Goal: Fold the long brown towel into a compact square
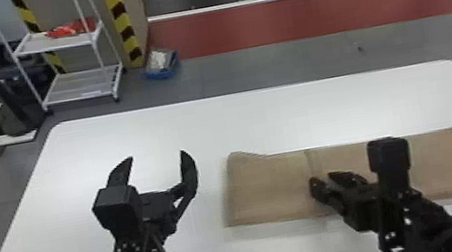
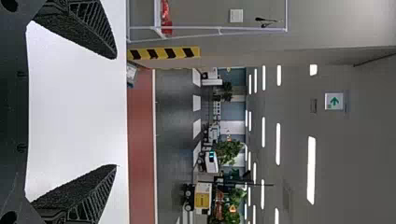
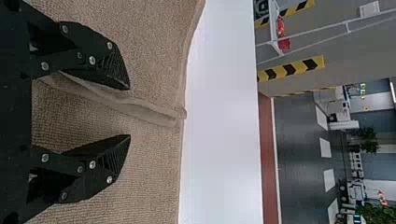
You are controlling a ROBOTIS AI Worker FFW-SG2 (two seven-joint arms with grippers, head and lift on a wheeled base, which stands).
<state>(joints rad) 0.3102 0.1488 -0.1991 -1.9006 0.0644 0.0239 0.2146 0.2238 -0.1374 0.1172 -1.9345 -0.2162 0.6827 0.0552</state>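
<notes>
In the head view, the towel [image 1: 266, 189] lies flat on the right part of the surface [image 1: 237, 121], its long axis running from the robot's left to its right, roughly in line with the surface's far edge. The left end is fairly square, with a slightly raised far corner; the right end slants outward towards the robot. A ridge [image 1: 310, 162] crosses it from far to near. The left gripper [image 1: 156, 154] is just beyond the left end, fingers wide apart; the right gripper [image 1: 322, 177] is over the towel beside the ridge, fingers parted.

In the left wrist view, the fingers are spread wide, with bare surface between them.

In the right wrist view, the fingers stand apart above the coarse weave, the ridge running between them. The cloth should be light, soft and limp, hard to damage and not slippery, though its layers could slide out of line. The ridge looks easy to pinch; for folding an end over, better to take all the layers near its corners.
</notes>
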